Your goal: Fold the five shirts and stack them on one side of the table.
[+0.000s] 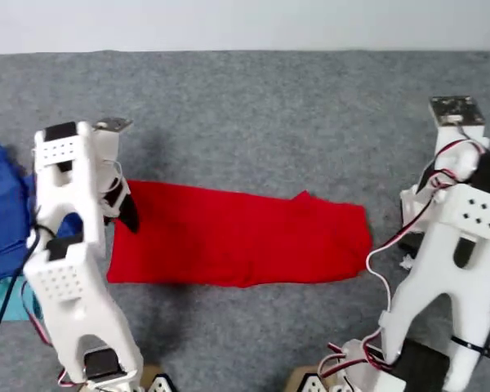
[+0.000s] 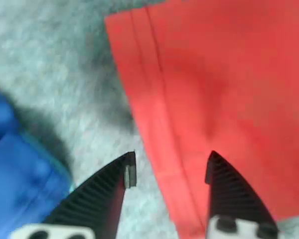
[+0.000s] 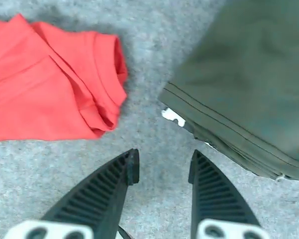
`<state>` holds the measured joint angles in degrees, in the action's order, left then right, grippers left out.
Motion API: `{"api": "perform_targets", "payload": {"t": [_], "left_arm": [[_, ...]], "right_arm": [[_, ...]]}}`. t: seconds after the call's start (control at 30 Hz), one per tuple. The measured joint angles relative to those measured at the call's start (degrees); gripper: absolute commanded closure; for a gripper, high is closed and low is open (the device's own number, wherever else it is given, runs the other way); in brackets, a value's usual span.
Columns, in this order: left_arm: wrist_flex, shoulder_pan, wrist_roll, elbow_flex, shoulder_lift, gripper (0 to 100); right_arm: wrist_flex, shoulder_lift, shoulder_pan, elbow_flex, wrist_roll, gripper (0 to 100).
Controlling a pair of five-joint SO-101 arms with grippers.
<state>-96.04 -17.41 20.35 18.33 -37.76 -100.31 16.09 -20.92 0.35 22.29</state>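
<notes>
A red shirt (image 1: 241, 237), folded into a long strip, lies across the middle of the grey table (image 1: 253, 106). My left gripper (image 1: 124, 209) is low over its left end. In the left wrist view it (image 2: 172, 167) is open, its fingers either side of the hemmed edge of the red shirt (image 2: 224, 84). My right gripper (image 3: 164, 167) is open over bare table, between the red shirt's bunched end (image 3: 65, 89) and a folded dark green shirt (image 3: 249, 84). It holds nothing.
A blue shirt (image 1: 2, 208) lies at the table's left edge with a teal cloth (image 1: 4, 300) under it, close beside the left arm; the blue shirt (image 2: 20, 179) also appears by the left fingers. A white tag (image 3: 173, 117) pokes out at the green shirt's edge.
</notes>
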Motion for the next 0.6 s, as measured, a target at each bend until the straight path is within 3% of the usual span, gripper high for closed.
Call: {"api": "perform_targets", "payload": {"t": [0.17,0.4,0.6], "left_arm": [[-0.4,1.0,-1.9,5.7,-8.4,79],[-3.6,2.2,-2.9,11.3,-13.0,100],[-3.7,4.1,-3.2,11.2,-13.5,100]], "right_arm": [[-0.1,0.0,-1.3,0.0,1.3,82.1],[-0.1,0.0,-1.3,0.0,1.4,82.2],[-0.1,0.0,-1.3,0.0,1.4,82.2]]}}
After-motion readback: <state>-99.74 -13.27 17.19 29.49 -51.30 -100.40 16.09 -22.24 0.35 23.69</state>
